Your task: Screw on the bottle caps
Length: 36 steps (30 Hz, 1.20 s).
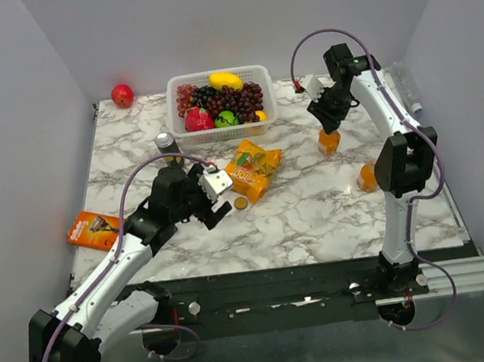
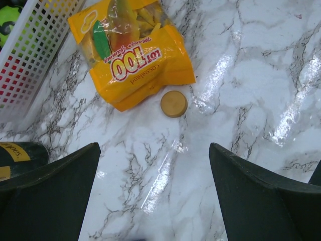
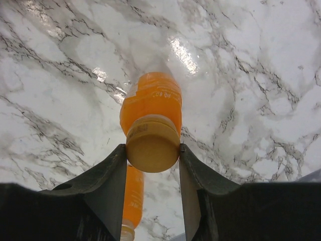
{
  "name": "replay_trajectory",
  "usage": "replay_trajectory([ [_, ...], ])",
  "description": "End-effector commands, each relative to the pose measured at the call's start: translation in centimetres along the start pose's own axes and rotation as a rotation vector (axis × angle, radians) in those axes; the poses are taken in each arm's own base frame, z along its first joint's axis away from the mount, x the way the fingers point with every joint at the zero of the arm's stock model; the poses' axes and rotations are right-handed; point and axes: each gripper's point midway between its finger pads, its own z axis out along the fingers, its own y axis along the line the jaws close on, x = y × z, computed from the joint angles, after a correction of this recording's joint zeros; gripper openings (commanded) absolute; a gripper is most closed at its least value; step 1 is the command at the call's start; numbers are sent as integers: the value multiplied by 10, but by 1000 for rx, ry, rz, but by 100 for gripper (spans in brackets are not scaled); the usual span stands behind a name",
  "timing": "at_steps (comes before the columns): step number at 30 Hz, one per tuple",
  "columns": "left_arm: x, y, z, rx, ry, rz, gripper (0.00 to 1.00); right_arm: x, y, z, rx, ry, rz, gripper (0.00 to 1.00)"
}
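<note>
Left arm, lower left of the top view, reaches to mid-table. Left gripper is spread wide and holds nothing, with the loose cap just beside its tip. Right gripper, upper right, is down on a bottle. A second bottle stands near.

Left wrist: loose cap upper centre, flat on the marble, axis vertical, can't tell which face is up. It's just beside the bag and ahead of both fingers. I'd centre over it first and stay off the bag.

Right wrist: jaws pinch a cap seated on the bottle neck, mid-frame. Bottle is upright, long axis vertical, neck toward the camera. To do it well, line the wrist roll up with that axis, press down lightly and twist. Nothing grips the body, so it may spin along.
</note>
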Motion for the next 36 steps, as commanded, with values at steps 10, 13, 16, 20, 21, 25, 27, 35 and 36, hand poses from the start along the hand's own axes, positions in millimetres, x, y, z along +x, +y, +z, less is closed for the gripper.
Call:
replay_trajectory([
  [10, -10, 0, 2, 38, -13, -25, 99, 9, 12, 20, -19, 16, 58, 23],
  [13, -10, 0, 2, 36, -14, -26, 99, 12, 11, 21, -10, 25, 69, 29],
  [16, -10, 0, 3, 38, -13, -27, 99, 10, 11, 17, -2, 18, 75, 40],
  [20, -10, -2, 4, 44, -24, -24, 99, 5, 8, 7, 20, -1, 88, 51],
  [21, -9, -3, 5, 52, -25, -27, 99, 3, 7, 5, 26, -8, 88, 56],
  [25, -11, -6, 7, 68, -40, -32, 99, -4, 4, -7, 49, -34, 100, 65],
  [27, -11, -7, 8, 71, -47, -34, 99, -4, 4, -13, 58, -34, 115, 68],
  [35, -28, 3, 7, 20, -109, -60, 99, 26, 19, -87, 179, -71, 216, 71],
  [36, -29, 2, 7, 23, -116, -65, 99, 47, 31, -79, 160, -22, 237, 72],
])
